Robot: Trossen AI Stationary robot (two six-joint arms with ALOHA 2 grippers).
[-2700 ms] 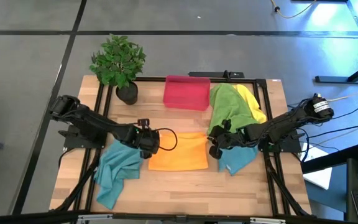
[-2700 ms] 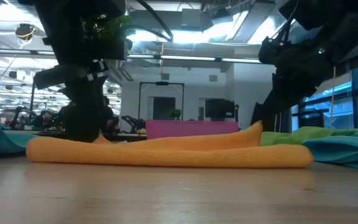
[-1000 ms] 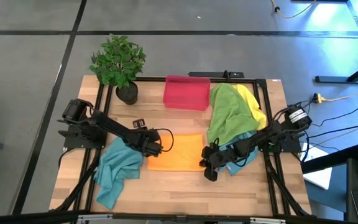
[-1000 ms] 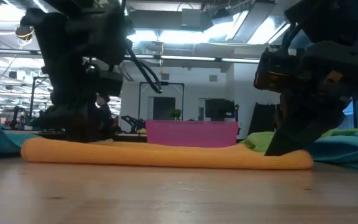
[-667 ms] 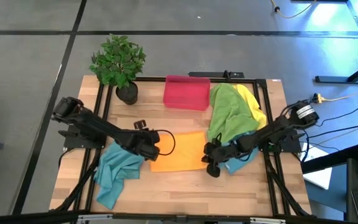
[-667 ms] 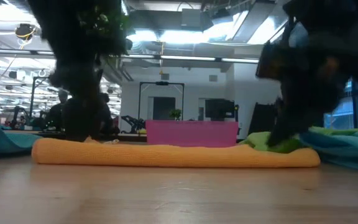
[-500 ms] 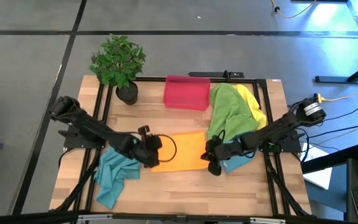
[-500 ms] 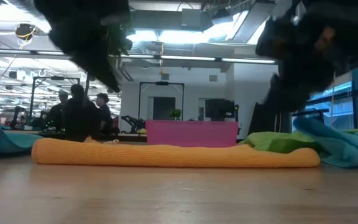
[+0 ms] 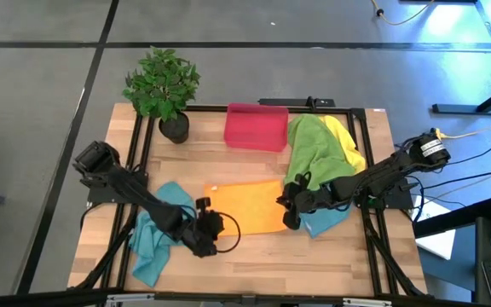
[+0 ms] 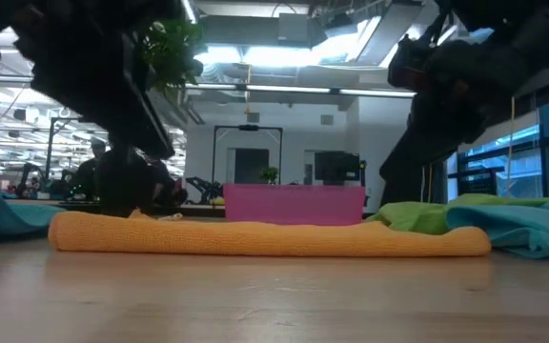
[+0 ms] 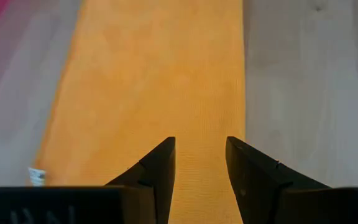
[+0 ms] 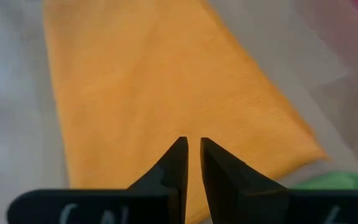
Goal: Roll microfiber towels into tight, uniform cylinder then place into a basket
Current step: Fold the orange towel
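The orange towel lies flat on the wooden table, a low thick band in the low view. My left gripper hovers open by the towel's near left corner; in its wrist view its fingers stand apart above the orange cloth. My right gripper hangs over the towel's right edge, its fingers shut to a narrow slit with nothing between them. The pink basket stands at the far edge.
Green and yellow towels lie heaped at the far right, with a teal one under my right arm. Another teal towel lies under my left arm. A potted plant stands at the far left corner.
My left gripper has swung from the orange towel's left edge toward the table's near edge, rising and tipping up. My right gripper has shifted slightly over the towel's right end. The orange towel has slid slightly toward the right and now lies flat.
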